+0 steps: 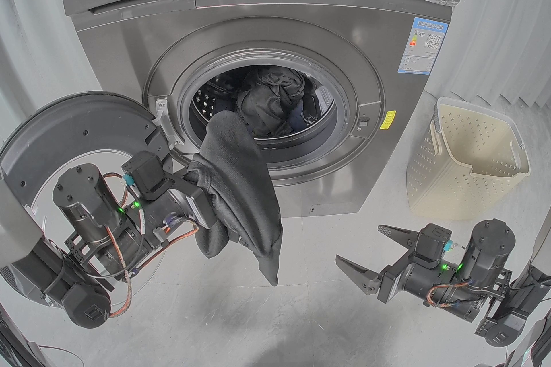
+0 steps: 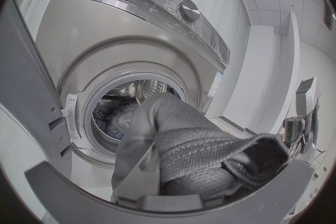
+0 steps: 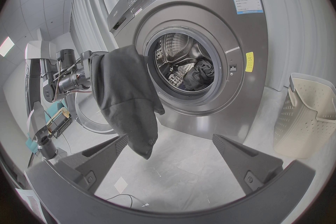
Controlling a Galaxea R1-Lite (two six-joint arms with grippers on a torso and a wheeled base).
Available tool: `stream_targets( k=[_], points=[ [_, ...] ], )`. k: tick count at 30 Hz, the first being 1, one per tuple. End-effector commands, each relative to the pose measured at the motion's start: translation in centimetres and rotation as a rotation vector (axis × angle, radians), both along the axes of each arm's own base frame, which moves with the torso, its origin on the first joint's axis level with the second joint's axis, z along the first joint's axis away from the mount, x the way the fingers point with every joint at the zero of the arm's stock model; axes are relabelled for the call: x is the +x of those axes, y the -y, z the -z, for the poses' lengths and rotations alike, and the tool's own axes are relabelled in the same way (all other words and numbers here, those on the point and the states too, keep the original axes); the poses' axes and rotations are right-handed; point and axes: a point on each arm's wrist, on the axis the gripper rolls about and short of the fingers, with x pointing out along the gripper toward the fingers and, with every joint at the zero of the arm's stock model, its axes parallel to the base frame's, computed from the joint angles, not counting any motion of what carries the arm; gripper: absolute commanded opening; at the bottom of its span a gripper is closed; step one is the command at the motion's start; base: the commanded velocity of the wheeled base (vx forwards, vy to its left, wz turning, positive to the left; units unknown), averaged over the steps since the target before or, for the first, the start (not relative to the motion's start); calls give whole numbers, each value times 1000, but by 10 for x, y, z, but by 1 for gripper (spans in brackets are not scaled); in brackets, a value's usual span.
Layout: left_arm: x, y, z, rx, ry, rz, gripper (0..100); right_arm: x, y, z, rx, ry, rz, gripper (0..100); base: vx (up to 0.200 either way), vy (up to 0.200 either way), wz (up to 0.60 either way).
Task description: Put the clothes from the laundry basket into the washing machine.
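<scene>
- Left arm: a black cylindrical joint housing, its flat cap ringed with small screws, set on a black bracketed frame.
- A copper-orange braided cable loops along it, and green status lights glow near a teal connector.
- Left claw: a boxy dark grey body with a black cube-shaped module behind it.
- Right arm: the same black cylinder, with a short orange cable and green lights.
- Right claw: two dark grey wedge-shaped fingers, textured on their inner faces, each with a screw at its base.
</scene>
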Motion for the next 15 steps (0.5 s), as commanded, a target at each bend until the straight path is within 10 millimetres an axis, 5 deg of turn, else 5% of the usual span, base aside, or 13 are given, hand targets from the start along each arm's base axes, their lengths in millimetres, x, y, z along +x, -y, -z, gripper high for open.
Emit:
stream_targets(
  k=[1, 15],
  points=[
    [-3, -2, 4, 10, -14, -1, 0, 0, 1, -1, 3, 3, 5, 100, 0, 0, 0],
    [-5, -1, 16, 57, -46, 3, 0, 1, -1, 0, 7, -5, 2, 100, 0, 0, 0]
  ],
)
